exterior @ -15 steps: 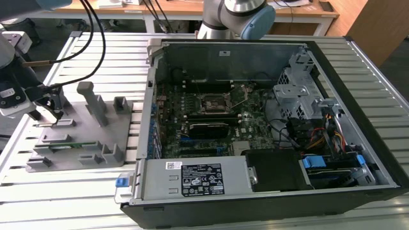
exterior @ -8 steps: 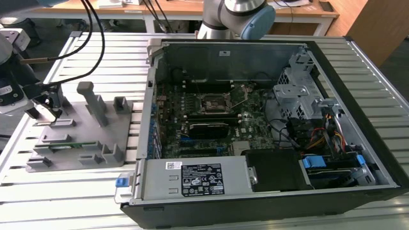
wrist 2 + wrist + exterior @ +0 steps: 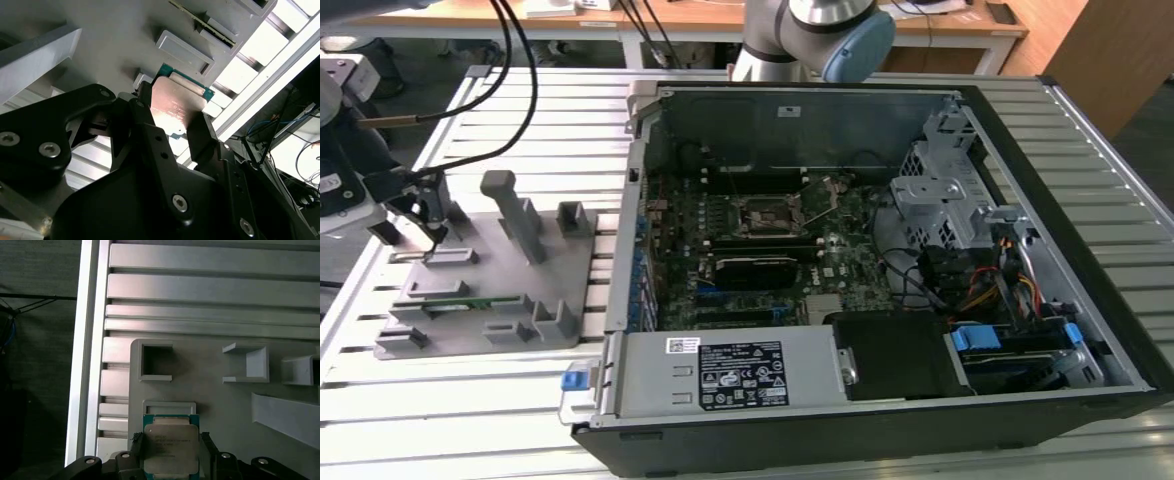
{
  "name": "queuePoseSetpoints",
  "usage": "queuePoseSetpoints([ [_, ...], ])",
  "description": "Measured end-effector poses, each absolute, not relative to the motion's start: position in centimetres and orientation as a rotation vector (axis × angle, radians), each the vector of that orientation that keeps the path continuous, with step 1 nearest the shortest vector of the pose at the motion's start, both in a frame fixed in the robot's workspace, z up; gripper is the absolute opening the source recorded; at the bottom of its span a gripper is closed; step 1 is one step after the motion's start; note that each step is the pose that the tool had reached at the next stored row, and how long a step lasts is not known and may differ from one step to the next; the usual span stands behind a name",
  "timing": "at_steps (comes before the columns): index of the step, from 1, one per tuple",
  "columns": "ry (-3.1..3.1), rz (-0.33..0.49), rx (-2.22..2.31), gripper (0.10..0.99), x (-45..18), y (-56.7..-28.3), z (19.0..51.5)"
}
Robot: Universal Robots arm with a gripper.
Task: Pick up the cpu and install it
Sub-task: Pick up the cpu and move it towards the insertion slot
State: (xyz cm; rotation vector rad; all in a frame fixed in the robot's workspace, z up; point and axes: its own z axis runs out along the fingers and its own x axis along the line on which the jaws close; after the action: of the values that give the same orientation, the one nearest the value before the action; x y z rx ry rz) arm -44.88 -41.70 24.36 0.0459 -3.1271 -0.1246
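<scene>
Here my gripper [image 3: 422, 234] clamps the cpu [image 3: 170, 451] by two edges, likely sparing its underside; the socket [image 3: 767, 212] lies at my three o'clock in the exterior view.

The cpu [image 3: 171, 447] had a dull, silvery metal top (with a soft sheen) on a thin green board rim. The holder tray [image 3: 210, 405] looked matt grey plastic; the slatted table [image 3: 210, 290] was smooth, satin metal.

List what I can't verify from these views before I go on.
cpu underside: hidden by its own top, both wrist views.
cpu's near edge: cut off in first wrist view; behind end effector in second wrist view.
socket interior: too small, exterior view.
</scene>
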Motion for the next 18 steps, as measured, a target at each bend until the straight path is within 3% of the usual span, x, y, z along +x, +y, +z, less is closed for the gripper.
queuePoseSetpoints([
  [18, -3.127, -0.127, 0.046, 0.525, -44.9, -41.7, 25.7],
])
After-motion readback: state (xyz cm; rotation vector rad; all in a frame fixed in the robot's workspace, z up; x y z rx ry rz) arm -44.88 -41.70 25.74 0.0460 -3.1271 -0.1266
